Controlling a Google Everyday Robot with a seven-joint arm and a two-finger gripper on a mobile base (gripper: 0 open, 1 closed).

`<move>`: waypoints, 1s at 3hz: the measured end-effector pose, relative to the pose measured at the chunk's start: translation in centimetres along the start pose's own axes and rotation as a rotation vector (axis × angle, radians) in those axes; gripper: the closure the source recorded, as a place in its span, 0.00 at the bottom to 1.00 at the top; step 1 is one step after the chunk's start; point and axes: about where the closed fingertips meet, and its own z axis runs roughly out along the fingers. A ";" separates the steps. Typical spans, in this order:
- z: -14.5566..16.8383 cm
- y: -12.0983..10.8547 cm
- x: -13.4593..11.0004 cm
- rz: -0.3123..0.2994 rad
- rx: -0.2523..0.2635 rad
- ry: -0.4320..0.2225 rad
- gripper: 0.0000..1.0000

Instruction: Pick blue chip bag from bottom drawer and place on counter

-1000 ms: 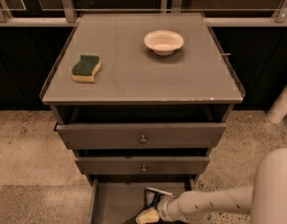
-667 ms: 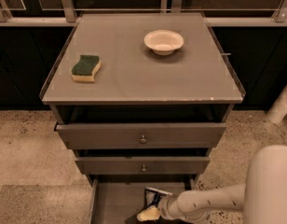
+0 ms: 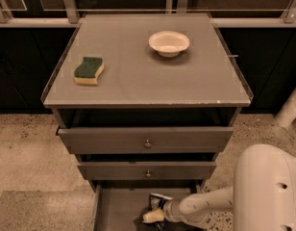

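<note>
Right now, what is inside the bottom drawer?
The blue chip bag lies in the bottom drawer, and the gripper is down in there right by it. The gripper and arm hide part of the bag and of the drawer beneath.

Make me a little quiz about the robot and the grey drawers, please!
1. True or false: the bowl sits on the counter.
2. Where is the gripper? A) above the bowl B) down in the bottom drawer, by the blue chip bag C) high up in the air
3. Which thing on the counter is green on top?

Key: 1 true. 2 B. 3 the sponge.
</note>
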 end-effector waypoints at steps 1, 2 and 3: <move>1.1 -0.8 0.2 0.036 0.009 0.015 0.00; 2.4 -1.2 0.9 0.073 -0.005 0.067 0.00; 3.5 -0.3 1.6 0.118 -0.073 0.122 0.00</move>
